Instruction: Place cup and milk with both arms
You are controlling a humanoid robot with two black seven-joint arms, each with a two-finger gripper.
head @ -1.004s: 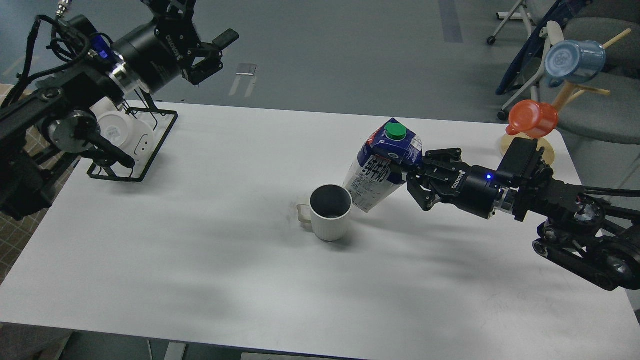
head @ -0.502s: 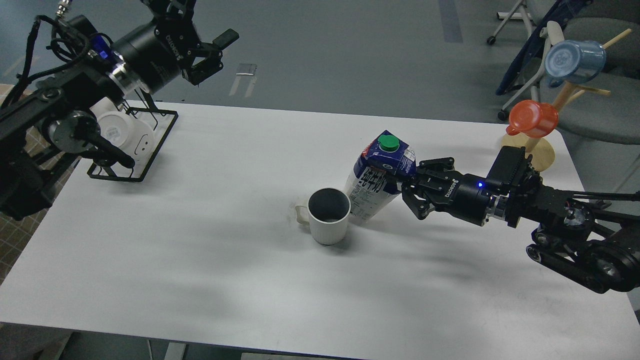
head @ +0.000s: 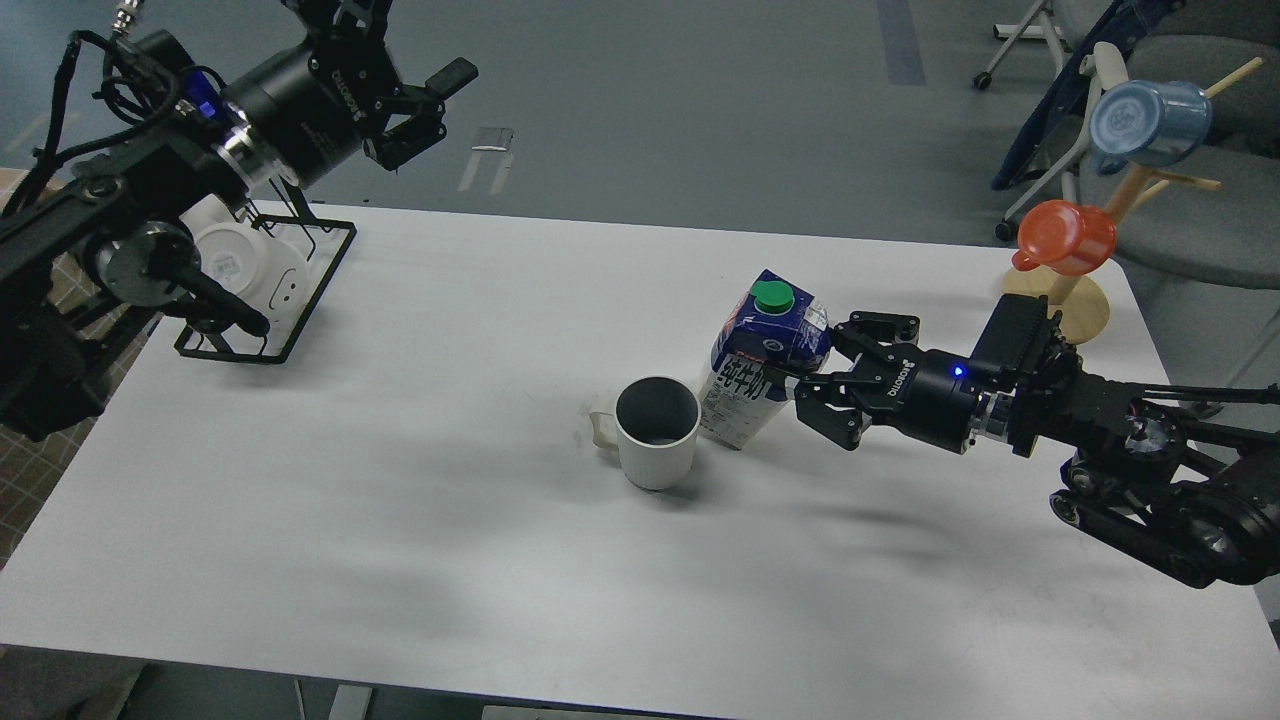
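The blue and white milk carton (head: 762, 372) with a green cap stands upright on the white table (head: 400, 520), just right of and touching the white ribbed cup (head: 657, 432). The cup stands upright near the table's middle, its handle pointing left. My right gripper (head: 826, 372) is at the carton's right side, low over the table, with its fingers (head: 880, 326) spread apart and no longer clamping the carton. My left gripper (head: 425, 108) is open and empty, raised high beyond the table's back left edge.
A black wire rack (head: 300, 300) holding white cups stands at the table's back left, under my left arm. A wooden mug tree (head: 1085, 300) with an orange cup (head: 1066, 237) and a blue cup (head: 1148, 122) stands at the back right corner. Chairs stand behind it.
The right gripper lowered the tilted carton, set it upright on the table beside the cup, then spread its fingers. The left arm has not moved.
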